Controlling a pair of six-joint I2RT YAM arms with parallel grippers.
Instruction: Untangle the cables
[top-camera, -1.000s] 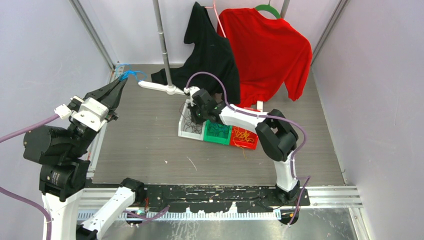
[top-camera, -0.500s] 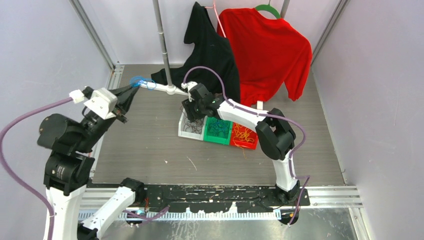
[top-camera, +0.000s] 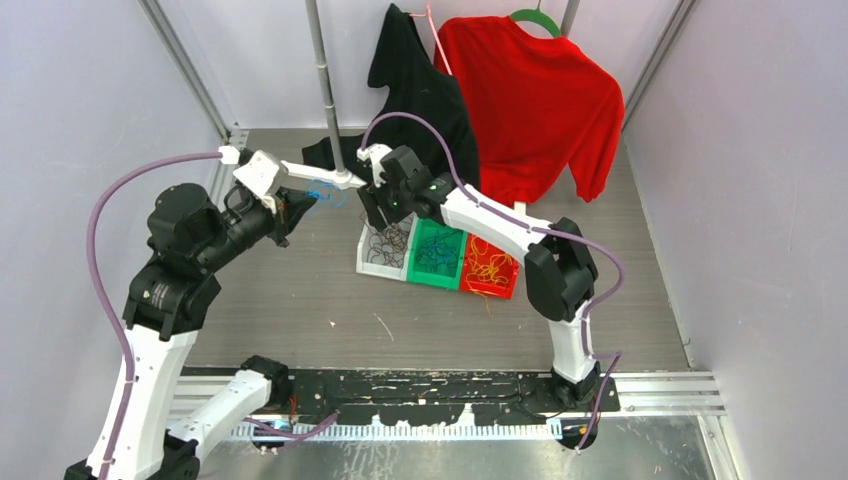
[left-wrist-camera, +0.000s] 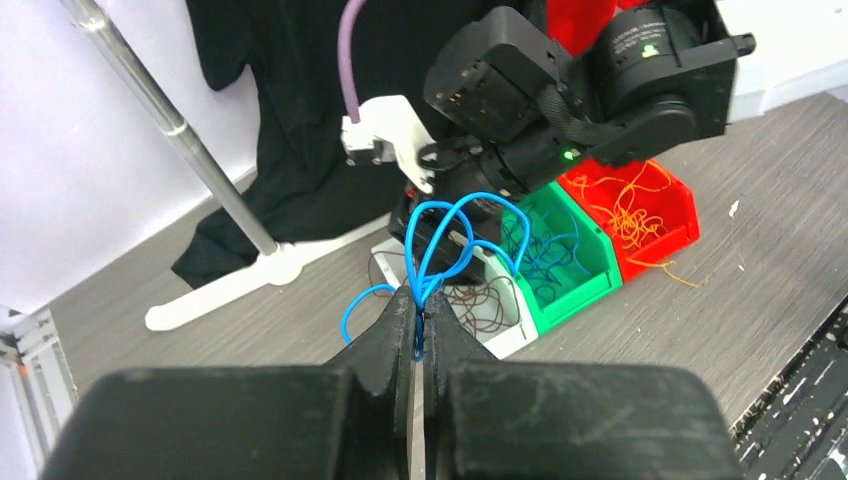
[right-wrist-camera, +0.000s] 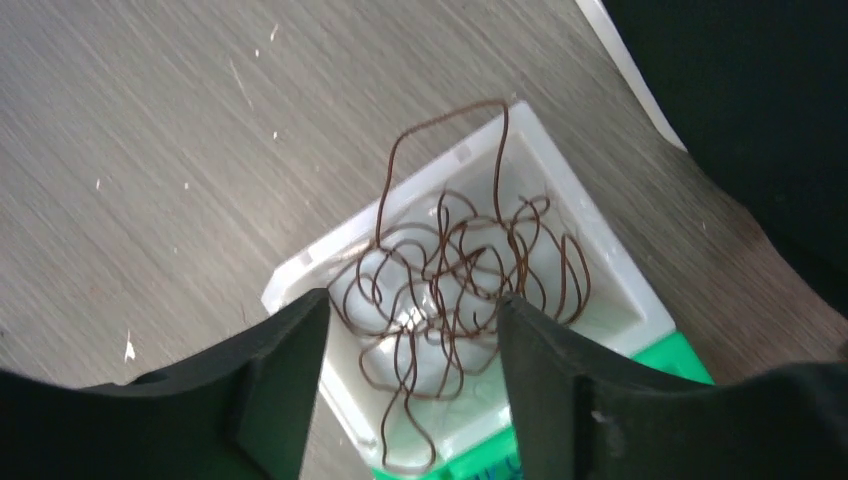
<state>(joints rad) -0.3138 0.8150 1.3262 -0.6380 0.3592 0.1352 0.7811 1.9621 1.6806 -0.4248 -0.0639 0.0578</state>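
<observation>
My left gripper (left-wrist-camera: 418, 300) is shut on a bunch of blue cables (left-wrist-camera: 450, 225), whose loops stick up past the fingertips. From above, it (top-camera: 305, 198) hangs left of the bins with the blue strands (top-camera: 322, 189) at its tip. My right gripper (right-wrist-camera: 412, 305) is open and empty, hovering over a white bin (right-wrist-camera: 300, 270) that holds a loose tangle of dark brown cables (right-wrist-camera: 470, 265). From above, the right gripper (top-camera: 378, 208) sits over that bin's (top-camera: 378, 269) far end. Beside it, a green bin (top-camera: 432, 281) holds blue cables (top-camera: 437, 252) and a red bin (top-camera: 487, 291) holds orange cables (top-camera: 488, 265).
A clothes stand's metal pole (top-camera: 325, 90) rises behind the bins, its white foot (top-camera: 312, 173) lying just beyond my left gripper. A black garment (top-camera: 420, 100) and a red sweater (top-camera: 535, 100) hang at the back. Enclosure walls close in left and right.
My left arm has swung right from the back-left corner toward the bins, carrying the blue cables. My right gripper has opened and lifted off the brown cables in the white bin.
</observation>
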